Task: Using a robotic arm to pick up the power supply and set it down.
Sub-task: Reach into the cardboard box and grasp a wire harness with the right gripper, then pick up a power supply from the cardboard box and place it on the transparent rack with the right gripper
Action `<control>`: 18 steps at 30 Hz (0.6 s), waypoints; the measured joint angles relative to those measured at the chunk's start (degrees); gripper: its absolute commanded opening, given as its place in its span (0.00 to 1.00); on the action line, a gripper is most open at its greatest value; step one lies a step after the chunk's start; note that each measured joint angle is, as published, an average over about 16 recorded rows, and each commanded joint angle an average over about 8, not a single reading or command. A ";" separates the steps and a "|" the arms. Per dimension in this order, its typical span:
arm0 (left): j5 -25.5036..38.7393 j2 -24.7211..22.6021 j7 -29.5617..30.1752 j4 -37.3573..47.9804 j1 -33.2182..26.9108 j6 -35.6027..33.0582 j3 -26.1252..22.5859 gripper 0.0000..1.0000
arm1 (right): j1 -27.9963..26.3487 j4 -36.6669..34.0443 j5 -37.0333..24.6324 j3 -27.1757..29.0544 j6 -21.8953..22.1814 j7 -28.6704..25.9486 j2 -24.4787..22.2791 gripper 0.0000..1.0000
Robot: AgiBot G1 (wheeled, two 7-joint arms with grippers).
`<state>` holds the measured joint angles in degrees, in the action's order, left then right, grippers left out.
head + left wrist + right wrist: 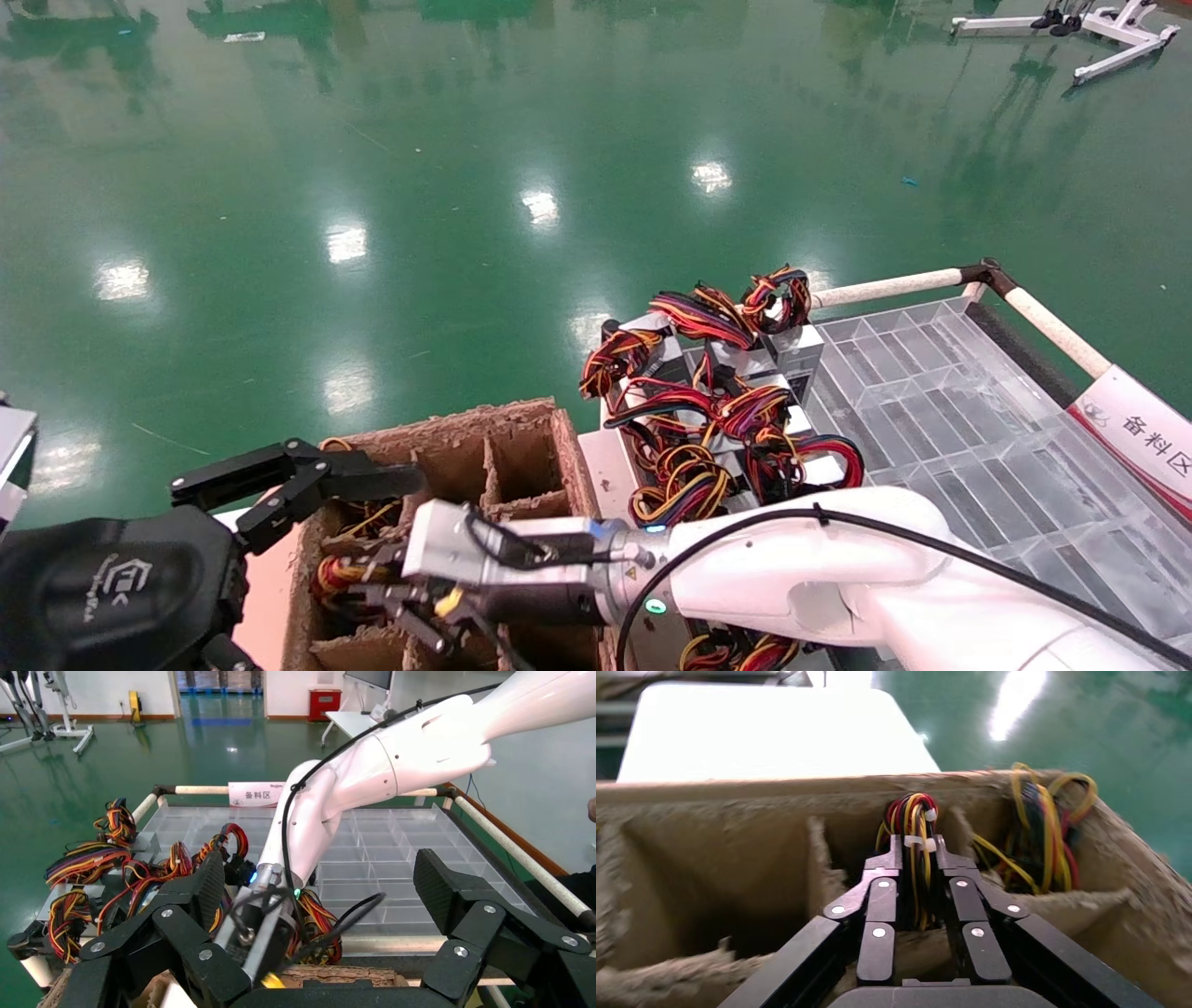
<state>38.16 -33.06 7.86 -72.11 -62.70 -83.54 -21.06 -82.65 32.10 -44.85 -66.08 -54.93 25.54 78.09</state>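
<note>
Green floor [372, 168]: glossy, spread under and beyond everything. Clear divided tray [950, 410]: lies on my right side, its many small cells framed by a white-padded rail [885, 287], with a red-and-white sign [1141, 438] partway along its right rail. My robotic arm [838, 568]: white shell, black cable looped along it, reaching across from my right toward the brown box. Brown pulp box [521, 447]: rough fibre walls and partitions forming several compartments, standing just left of the tray. Heap of grey units [717, 391]: metal boxes tangled in red, yellow and black wires, piled at the tray's near-left corner, beside the box. My left claw [307, 480]: black, fingers spread wide, hanging at the box's left edge, holding nothing. My right claw [921, 864]: lowered into a compartment of the box, its two slim fingers pressed close on a tied bundle of wires. Power supply [916, 829]: sits inside that compartment; only its red, yellow and black wire bundle shows between my fingers, the casing hidden.
</note>
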 measured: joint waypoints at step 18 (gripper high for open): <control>0.00 0.00 0.00 0.00 0.00 0.00 -0.01 1.00 | 1.06 -4.50 13.93 2.59 -8.60 -1.69 -0.85 0.00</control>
<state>38.16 -33.06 7.85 -72.11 -62.70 -83.54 -21.07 -81.59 27.60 -30.92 -63.49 -63.54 23.85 77.24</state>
